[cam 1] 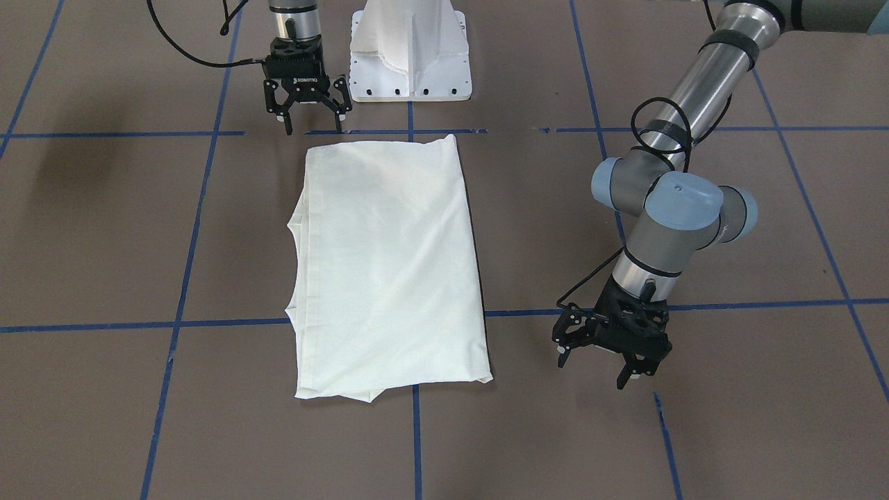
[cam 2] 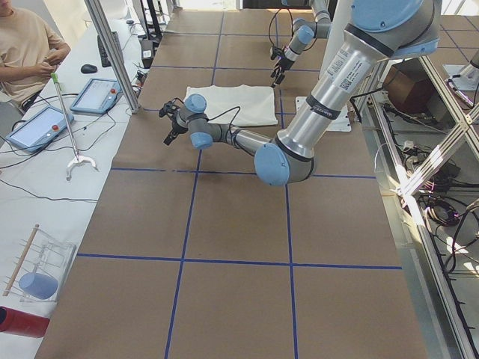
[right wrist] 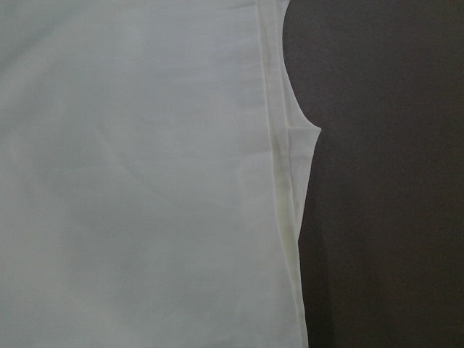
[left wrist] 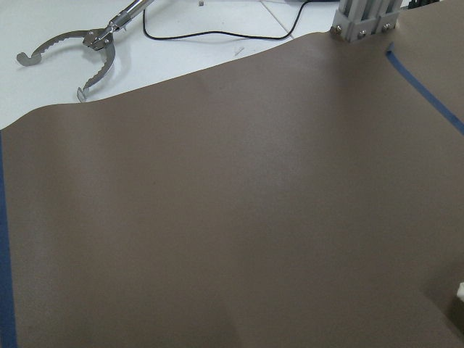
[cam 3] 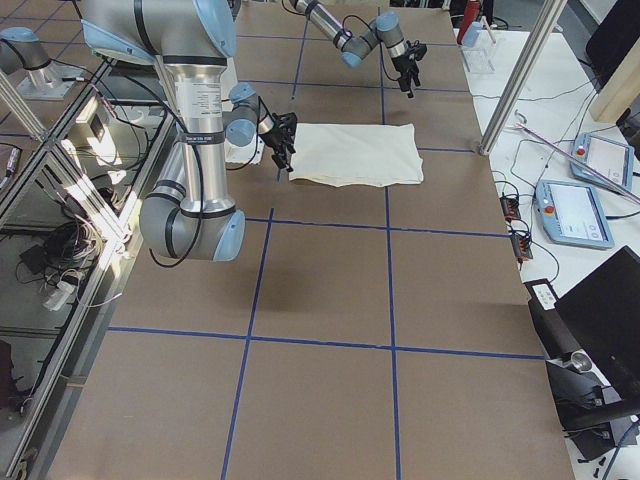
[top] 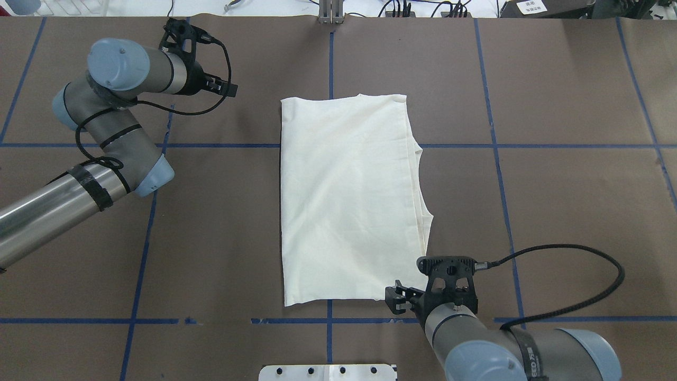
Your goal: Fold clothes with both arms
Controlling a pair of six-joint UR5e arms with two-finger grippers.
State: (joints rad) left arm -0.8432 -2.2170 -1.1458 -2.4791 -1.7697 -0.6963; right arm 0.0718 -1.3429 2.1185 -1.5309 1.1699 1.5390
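Observation:
The cream-white shirt (cam 1: 389, 264) lies folded into a long flat rectangle in the middle of the brown table, plain side up, with no print showing. It also shows in the overhead view (top: 349, 201) and fills the left two thirds of the right wrist view (right wrist: 145, 181). My left gripper (cam 1: 594, 371) is open and empty, hanging low over the table beside the shirt's far corner, clear of the cloth. My right gripper (cam 1: 314, 125) is open and empty, just above the table at the shirt's near corner by the base, not touching it.
The white pedestal base (cam 1: 410, 62) stands at the robot's edge just behind the shirt. Blue tape lines (cam 1: 180, 278) grid the table. A metal post (top: 330, 10) stands at the far edge. A seated operator (cam 2: 22, 52) and tablets (cam 2: 96, 95) are beyond it.

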